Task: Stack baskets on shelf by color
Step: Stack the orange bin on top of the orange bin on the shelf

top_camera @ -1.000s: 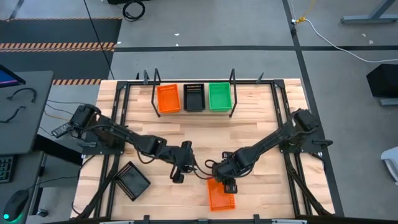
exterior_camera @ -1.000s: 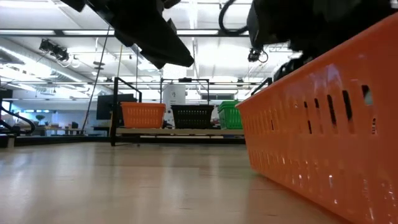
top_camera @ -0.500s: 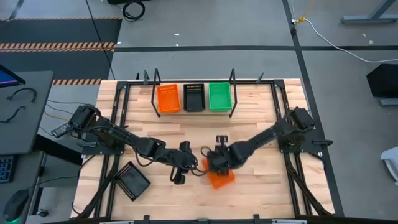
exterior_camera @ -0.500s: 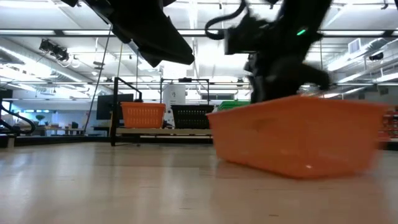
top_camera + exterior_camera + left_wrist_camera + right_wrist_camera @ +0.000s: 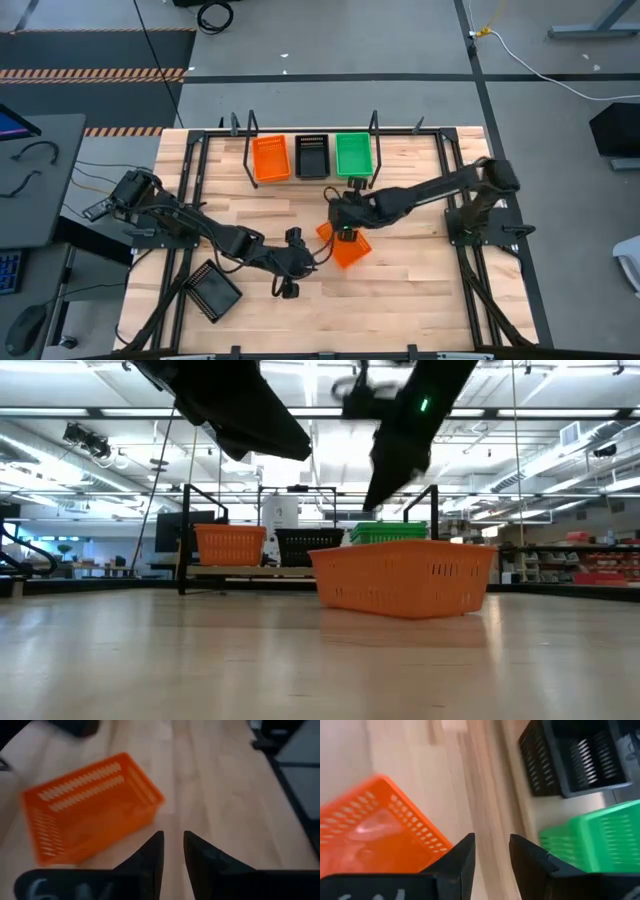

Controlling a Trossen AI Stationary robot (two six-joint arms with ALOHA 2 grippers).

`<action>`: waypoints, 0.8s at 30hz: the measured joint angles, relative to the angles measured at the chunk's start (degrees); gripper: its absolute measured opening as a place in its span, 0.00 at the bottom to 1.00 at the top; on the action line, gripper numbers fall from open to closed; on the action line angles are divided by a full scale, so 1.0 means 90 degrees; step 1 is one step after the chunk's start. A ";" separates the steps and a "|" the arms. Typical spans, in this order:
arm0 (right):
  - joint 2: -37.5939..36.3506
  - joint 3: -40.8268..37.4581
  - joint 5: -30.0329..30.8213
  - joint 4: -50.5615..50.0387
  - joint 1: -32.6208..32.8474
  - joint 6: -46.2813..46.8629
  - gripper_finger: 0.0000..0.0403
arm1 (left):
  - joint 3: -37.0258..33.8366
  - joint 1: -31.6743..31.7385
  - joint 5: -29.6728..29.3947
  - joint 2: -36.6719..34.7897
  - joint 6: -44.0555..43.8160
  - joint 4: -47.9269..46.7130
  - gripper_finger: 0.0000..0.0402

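Note:
An orange basket (image 5: 347, 248) rests flat on the middle of the table, turned askew; the low view shows this orange basket (image 5: 402, 576) on its bottom. My right gripper (image 5: 492, 840) hangs over its far corner, fingers a little apart with bare wood between them. My left gripper (image 5: 172, 837) hovers just left of the basket, pointing at it, slightly open and holding nothing. On the shelf (image 5: 312, 183) at the far edge stand an orange basket (image 5: 270, 158), a black basket (image 5: 311, 156) and a green basket (image 5: 353, 155) side by side.
Another black basket (image 5: 213, 290) lies near the table's near-left corner, beside the left arm. Black metal frame rails (image 5: 196, 190) run along both sides of the table. Bare wood lies between the shelf and the orange basket.
My right gripper has swung from the near edge toward the far edge and risen. The orange basket went with it from the near edge to the table's middle, tipped and off the wood on the way, and now sits flat and turned about.

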 joint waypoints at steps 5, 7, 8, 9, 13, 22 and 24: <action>-0.0924 0.0001 -0.0503 -0.0545 0.0335 0.0268 0.31 | 0.0011 0.0112 -0.0752 0.0063 -0.0331 0.0608 0.20; -0.1248 0.0001 -0.0656 -0.0851 0.0492 0.0567 0.31 | 0.0012 0.0166 -0.0652 0.0113 -0.0058 0.0774 0.21; -0.1397 0.0001 -0.0708 -0.1004 0.0587 0.0707 0.31 | 0.0023 0.0186 -0.0531 0.0189 0.0234 0.0870 0.23; -0.1526 0.0001 -0.0722 -0.1177 0.0678 0.0851 0.31 | 0.0055 0.0218 -0.0436 0.0264 0.0540 0.0878 0.24; -0.1869 0.0006 -0.0730 -0.1708 0.1045 0.1546 0.31 | 0.0032 0.0580 -0.0039 0.0426 0.0655 0.0796 0.30; -0.1980 0.0006 -0.0272 -0.3003 0.1887 0.3246 0.31 | 0.0837 0.0875 0.0638 0.0927 0.0250 0.0976 0.39; -0.1980 0.0006 -0.0141 -0.3333 0.2039 0.3680 0.31 | 0.1360 0.0811 0.0404 0.1193 0.0145 0.0237 0.39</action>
